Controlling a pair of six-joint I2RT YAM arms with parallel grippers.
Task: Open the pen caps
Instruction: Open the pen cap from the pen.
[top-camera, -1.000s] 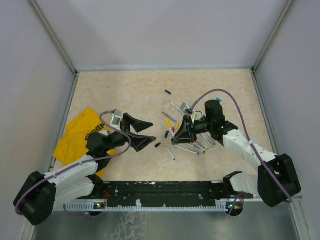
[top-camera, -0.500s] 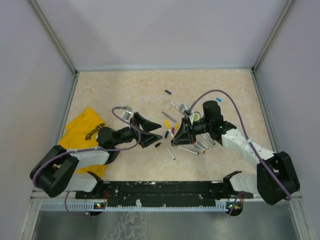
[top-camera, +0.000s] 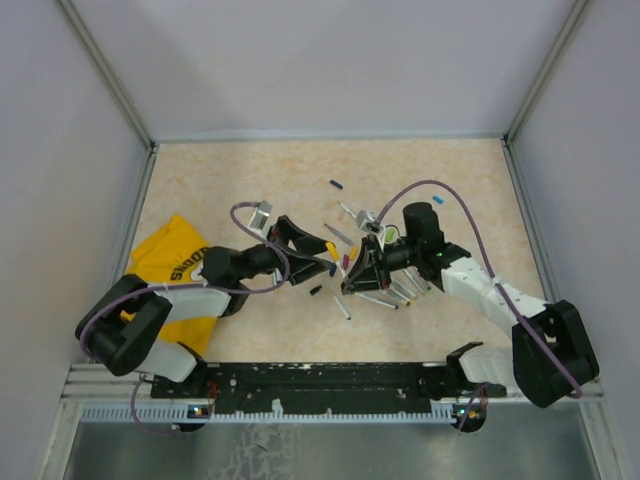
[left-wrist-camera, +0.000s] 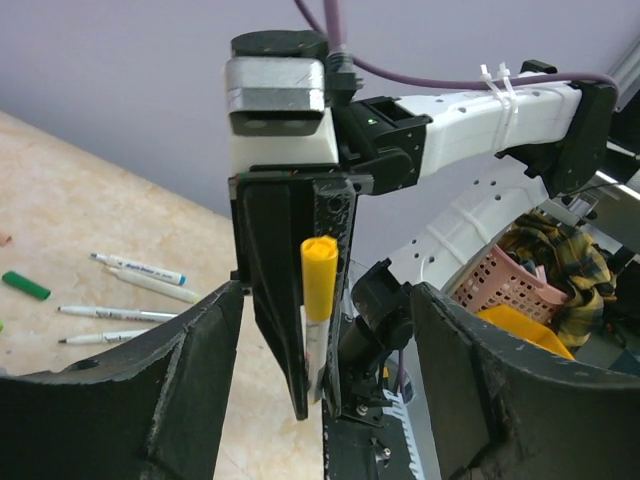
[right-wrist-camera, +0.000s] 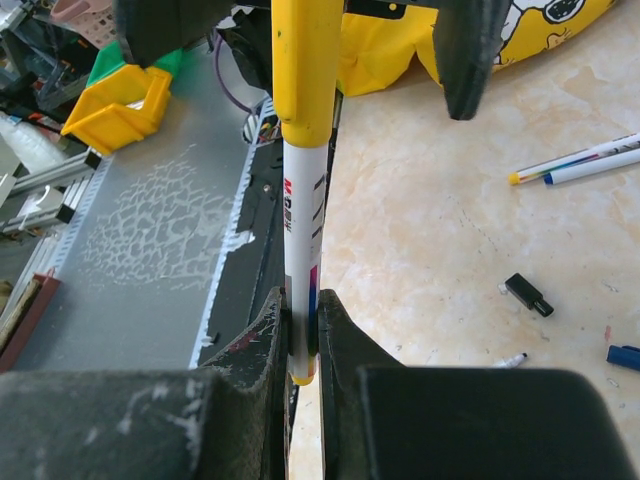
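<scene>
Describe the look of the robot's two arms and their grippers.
The left arm and right arm have white shells and black joints. The left gripper and right gripper are black and wedge-shaped. A purple cable loops along each arm.

Left pincer (left-wrist-camera: 325, 293) wide, right pincer (right-wrist-camera: 303, 302) tight
</scene>
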